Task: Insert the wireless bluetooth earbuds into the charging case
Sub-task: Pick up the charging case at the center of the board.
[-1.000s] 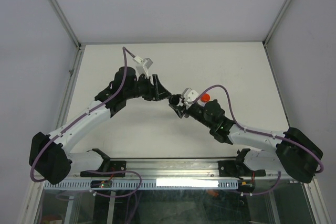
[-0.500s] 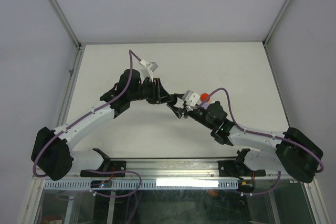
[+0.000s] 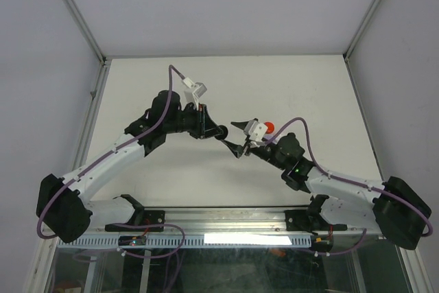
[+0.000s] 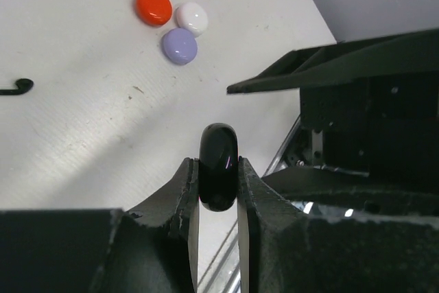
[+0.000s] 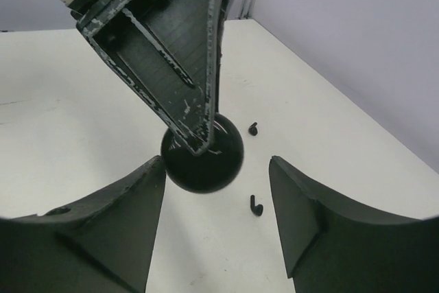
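Observation:
My left gripper [image 3: 217, 131] is shut on a glossy black round case [image 3: 222, 132] and holds it above the table. In the left wrist view the case [image 4: 218, 162] stands edge-on between the fingers. My right gripper [image 3: 236, 136] is open and faces the case from the right without touching it. In the right wrist view the case [image 5: 204, 156] hangs between my open right fingers [image 5: 302, 211]. Two tiny black hook-shaped earbuds [image 5: 256, 206] [image 5: 253, 128] lie on the table below. One black earbud [image 4: 17, 88] shows at the left edge of the left wrist view.
A red case [image 4: 153, 5], a white case [image 4: 191, 18] and a lilac case [image 4: 180, 46] lie together on the white table; the red one [image 3: 269, 127] shows just behind the right wrist. Walls enclose the table [image 3: 309, 87] on three sides.
My right gripper has opened wide and drawn back a little from the black case. My left gripper has shifted slightly toward me, still holding the case.

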